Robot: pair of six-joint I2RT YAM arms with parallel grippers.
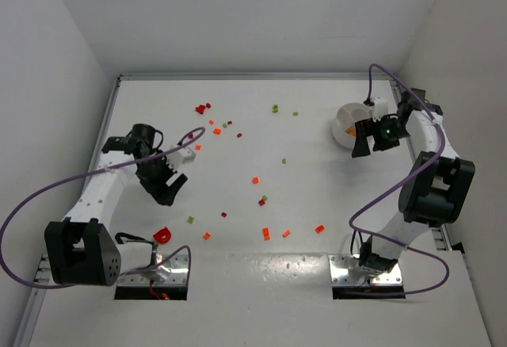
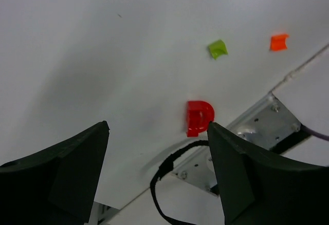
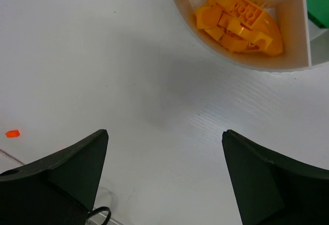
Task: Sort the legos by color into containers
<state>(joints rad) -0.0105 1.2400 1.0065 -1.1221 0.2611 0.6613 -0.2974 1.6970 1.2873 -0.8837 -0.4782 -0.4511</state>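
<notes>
Left gripper (image 2: 158, 127) open, empty, by red lego (image 2: 199, 117). Right gripper (image 3: 164, 132) open, empty, beside far-right dish (image 3: 288, 63) of orange legos (image 3: 239, 22).

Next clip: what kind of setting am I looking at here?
Probably a lab robot test cell, not a home or factory: a white table boxed in by plain white walls, two arms bolted to metal plates at its near edge, and tiny coloured bricks scattered across it, plus a divided dish.

Glossy plastic legos (image 3: 236, 22) in a smooth white plastic dish (image 3: 294, 30); matt white table (image 3: 128, 81); matt black right pincer (image 3: 165, 132).
</notes>
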